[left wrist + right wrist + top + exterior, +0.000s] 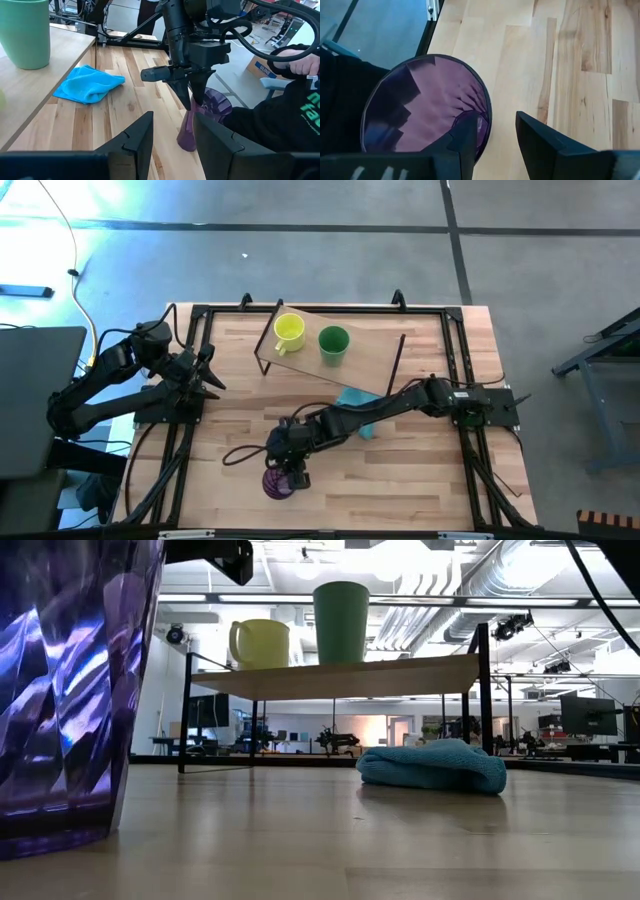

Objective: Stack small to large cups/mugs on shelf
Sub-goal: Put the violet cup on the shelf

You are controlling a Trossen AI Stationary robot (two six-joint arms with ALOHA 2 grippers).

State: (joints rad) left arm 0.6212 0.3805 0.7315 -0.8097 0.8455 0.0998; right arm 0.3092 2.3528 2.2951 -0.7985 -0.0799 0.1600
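Observation:
The purple ribbed tumbler (pixel 275 483) has its base on the table near the near edge. It fills the left of the low view (pixel 60 690). My right gripper (pixel 292 470) is above it, open, pointing down. One finger (pixel 467 137) is inside the mouth and the other (pixel 540 142) is outside the rim. The yellow mug (pixel 289 330) and the green cup (pixel 333 343) stand side by side on the wooden shelf (pixel 375 352). My left gripper (pixel 210 375) waits open at the table's left side. My right gripper comes at the tumbler from above, its fingers either side of the rim's wall (pixel 487 117). The inner finger is close to the wall, and bare table shows between the wall and the outer finger. I cannot tell whether either finger touches the tumbler.
A blue cloth (pixel 352 397) lies crumpled on the table in front of the shelf, partly under my right arm. The shelf's black legs (pixel 186 710) stand on the table's far half. A person in dark clothing (pixel 280 115) is beyond the table's near edge.

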